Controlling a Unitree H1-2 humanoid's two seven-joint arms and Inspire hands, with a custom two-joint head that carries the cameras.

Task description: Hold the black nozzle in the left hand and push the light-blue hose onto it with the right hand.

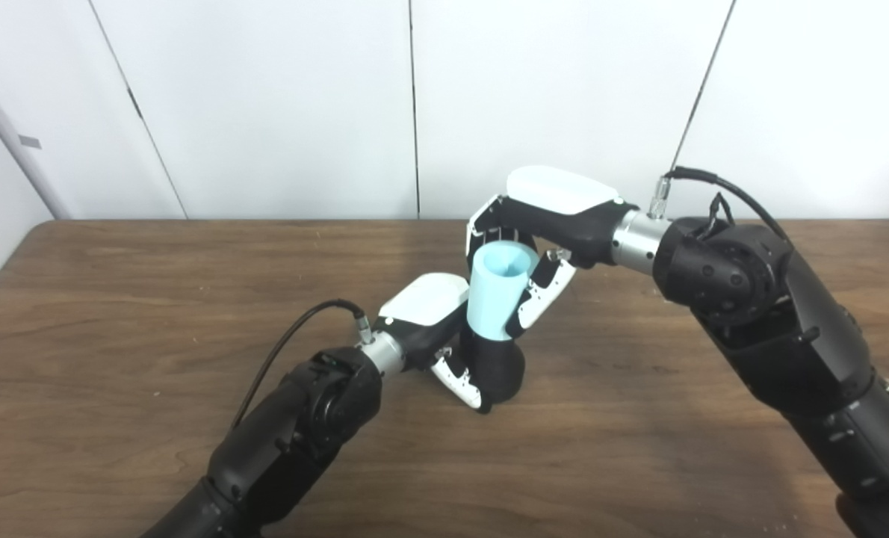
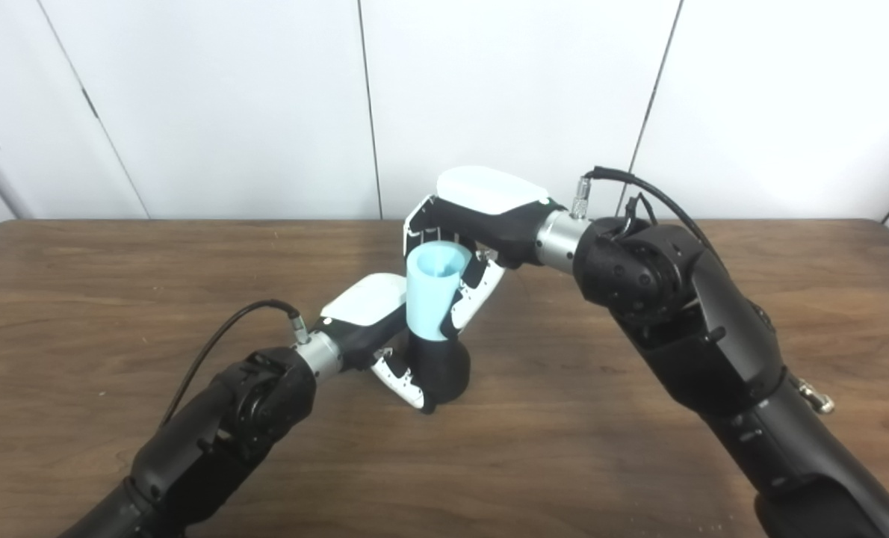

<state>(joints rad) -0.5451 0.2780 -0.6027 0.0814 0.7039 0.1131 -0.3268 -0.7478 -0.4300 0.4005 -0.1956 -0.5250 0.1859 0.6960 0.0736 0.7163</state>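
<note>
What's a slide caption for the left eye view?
Left hand grips black nozzle; right hand holds light-blue hose on it.

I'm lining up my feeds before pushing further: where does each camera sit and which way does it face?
Left eye view: on the head, looking down and forward at the wooden table; left hand grips the black nozzle, right hand holds the light-blue hose.
Right eye view: beside it, slightly rightward, facing the same way; both arms enter from the bottom.
Shared: both hands, hose standing on the nozzle, table, white wall panels.
</note>
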